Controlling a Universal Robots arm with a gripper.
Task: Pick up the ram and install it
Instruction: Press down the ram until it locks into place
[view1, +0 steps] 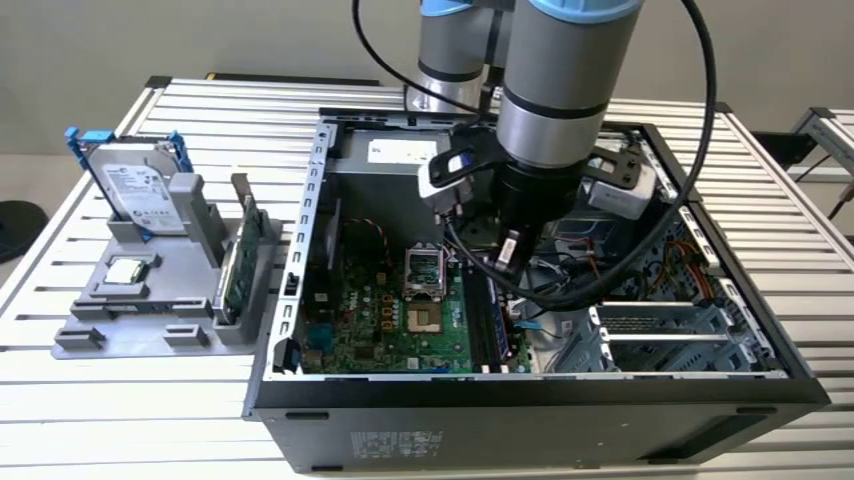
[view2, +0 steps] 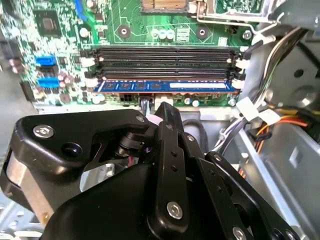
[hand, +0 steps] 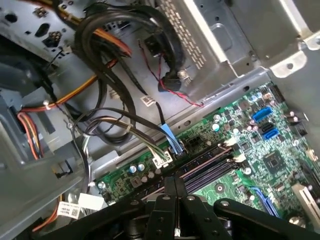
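Black linkage of the gripper (view2: 162, 112) fills the near field in the second wrist view, jaws drawn together and holding nothing that can be seen. Just beyond the tips lies the ram (view2: 165, 85), a dark blue stick lying lengthwise in the slot nearest the gripper, parallel to the black memory slots (view2: 165, 62) on the green motherboard (view2: 55, 30).

Exterior view: the arm reaches down into the open computer case (view1: 534, 395), gripper (view1: 510, 262) just above the slot row beside the CPU socket (view1: 424, 270); the ram (view1: 499, 325) shows as a blue strip there. On the counter (view1: 80, 400), at the exterior view's left, a grey fixture (view1: 134, 300) carries the hard drive (view1: 134, 190) and a green card on edge (view1: 238, 270).

Judgement: pick-up and carry are done, the stick is in its slot and released. Whether it is pressed fully home cannot be told; the white end latches (view2: 239, 80) appear near upright, but that is uncertain. Seating may be all that is left
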